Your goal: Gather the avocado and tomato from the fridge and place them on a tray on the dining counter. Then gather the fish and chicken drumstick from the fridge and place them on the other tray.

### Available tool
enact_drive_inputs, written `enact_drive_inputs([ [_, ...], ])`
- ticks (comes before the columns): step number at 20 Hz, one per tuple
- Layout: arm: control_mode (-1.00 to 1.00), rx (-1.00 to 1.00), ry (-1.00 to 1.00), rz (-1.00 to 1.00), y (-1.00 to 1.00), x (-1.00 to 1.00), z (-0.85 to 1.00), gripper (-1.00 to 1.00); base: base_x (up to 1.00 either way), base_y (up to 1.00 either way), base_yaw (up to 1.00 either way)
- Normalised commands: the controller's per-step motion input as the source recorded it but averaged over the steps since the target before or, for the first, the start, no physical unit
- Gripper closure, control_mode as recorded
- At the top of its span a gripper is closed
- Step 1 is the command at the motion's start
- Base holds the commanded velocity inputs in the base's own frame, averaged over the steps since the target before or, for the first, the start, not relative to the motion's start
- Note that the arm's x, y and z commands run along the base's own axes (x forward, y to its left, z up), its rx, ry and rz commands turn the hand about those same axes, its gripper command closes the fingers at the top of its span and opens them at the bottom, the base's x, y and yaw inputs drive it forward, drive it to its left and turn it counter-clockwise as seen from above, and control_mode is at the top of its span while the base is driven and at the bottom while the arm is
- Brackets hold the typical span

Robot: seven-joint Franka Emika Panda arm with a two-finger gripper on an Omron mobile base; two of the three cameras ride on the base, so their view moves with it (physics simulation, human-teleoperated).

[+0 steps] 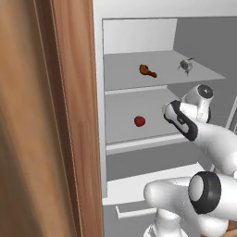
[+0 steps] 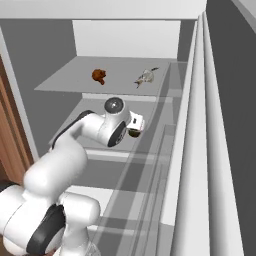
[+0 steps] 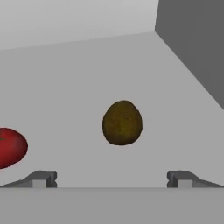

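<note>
Your gripper point(image 3: 112, 179) is spread wide and grasping nothing, lined up on the avocado point(image 3: 122, 123) on the fridge's point(image 1: 194, 41) lower shelf point(image 1: 125, 109); the tomato point(image 1: 139, 121) sits just left.

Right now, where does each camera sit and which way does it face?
Left base view: behind the arm on its left, facing into the open fridge; arm at lower right; tomato, chicken drumstick, fish.
Right base view: behind on the right, same shelves; arm at lower left.
Hand view: on the hand, looking along the open pincer at the avocado; finger tips at the bottom.
Shared: both base views show drumstick and fish; hand and left base views share the tomato.
</note>
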Motion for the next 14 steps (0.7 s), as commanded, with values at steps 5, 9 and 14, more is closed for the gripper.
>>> enact_drive_inputs([
  [5, -1.00, 0.00, 0.00, 0.00, -0.05, 0.37, -0.25, -1.00, 0.00, 0.00, 0.00],
  [9, -1.00, 0.00, 0.00, 0.00, -0.10, 0.46, -0.25, -1.00, 0.00, 0.00, 0.00],
  [14, -1.00, 0.00, 0.00, 0.00, -0.11, 0.42, -0.23, -1.00, 0.00, 0.00, 0.00],
])
